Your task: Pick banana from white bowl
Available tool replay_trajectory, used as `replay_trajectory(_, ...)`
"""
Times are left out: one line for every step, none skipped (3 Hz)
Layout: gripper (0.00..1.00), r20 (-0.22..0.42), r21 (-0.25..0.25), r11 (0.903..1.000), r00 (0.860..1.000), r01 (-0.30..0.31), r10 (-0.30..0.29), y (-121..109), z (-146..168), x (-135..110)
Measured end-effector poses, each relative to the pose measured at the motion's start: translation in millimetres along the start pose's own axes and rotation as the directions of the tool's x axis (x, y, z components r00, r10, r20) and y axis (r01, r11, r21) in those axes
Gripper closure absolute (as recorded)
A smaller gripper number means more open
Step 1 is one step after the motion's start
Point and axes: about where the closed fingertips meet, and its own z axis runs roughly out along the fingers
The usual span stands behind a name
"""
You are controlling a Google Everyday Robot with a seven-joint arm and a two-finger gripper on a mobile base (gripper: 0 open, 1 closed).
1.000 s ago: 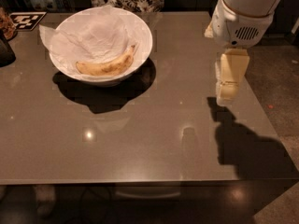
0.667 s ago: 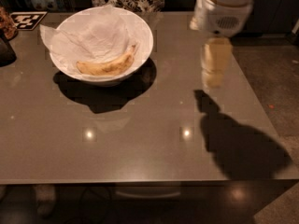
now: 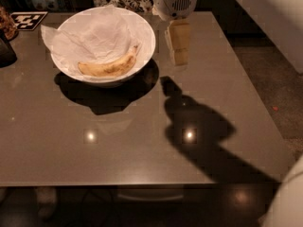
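The banana [image 3: 111, 66] lies on its side in the near part of the white bowl [image 3: 147, 32], its curve following the bowl's wall and its darker stem tip pointing up toward the right rim. It rests on the crumpled white paper [image 3: 94, 32] that lines the bowl. It is probably light and fairly soft: the ripe, speckled skin would bruise or split under a hard squeeze, and the smooth peel may slip if caught near a tapered end. The thick middle of the curve looks the best place to take hold, gripped across its narrow width with modest force. The loose paper beneath could bunch up or lift with the fruit, and the sloping wall close behind it leaves little room on the near side.

The gripper [image 3: 176, 48] hangs above the worktop [image 3: 118, 141] just beside the bowl's right rim, pointing down and apart from both bowl and banana. How wide it stands cannot be told from this view. To reach the fruit it would need to come leftward over the rim.

The worktop is a smooth, glossy brown-grey slab that mirrors two ceiling lights and carries the arm's heavy shadow [image 3: 203, 131] to the right of the bowl. A black-and-white marker tag [image 3: 28, 19] lies at the far left corner, with a dark object [image 3: 5, 51] near it at the left edge. The room is dim, with dark flooring [image 3: 265, 79] to the right.
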Motion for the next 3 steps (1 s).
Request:
replay_trajectory(0.00, 0.018, 0.039, 0.9992, 1.000, 0.004, -0.005, -10.0, -0.5, -7.2)
replay_trajectory(0.00, 0.077, 0.047, 0.9988, 0.997, 0.013, -0.016, -30.0, 10.7, -18.6)
replay_trajectory(0.10, 0.138, 0.024, 0.9982, 0.989, 0.055, -0.058, -60.3, 28.3, -40.1)
